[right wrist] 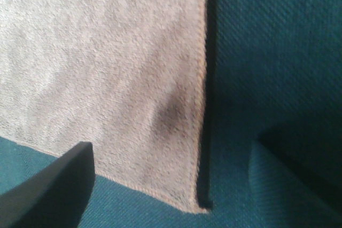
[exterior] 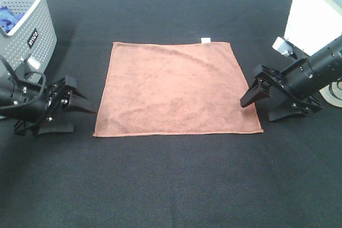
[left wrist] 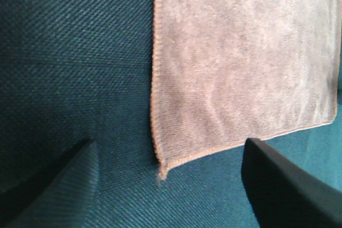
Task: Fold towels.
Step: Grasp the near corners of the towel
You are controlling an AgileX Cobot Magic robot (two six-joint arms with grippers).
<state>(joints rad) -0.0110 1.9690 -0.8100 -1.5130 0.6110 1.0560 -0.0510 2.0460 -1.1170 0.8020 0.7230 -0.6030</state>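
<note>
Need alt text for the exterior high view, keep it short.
A reddish-brown towel lies flat and unfolded on a black table, with the open left gripper and open right gripper by its near corners. A grey basket stands at far left.

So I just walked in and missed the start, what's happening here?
Two arms are set to fold a reddish-brown towel, which lies flat and unfolded on the black table. The left gripper is open beside its near left corner, the right gripper open at its near right corner. Neither grips it yet. A grey basket stands far left.
</note>
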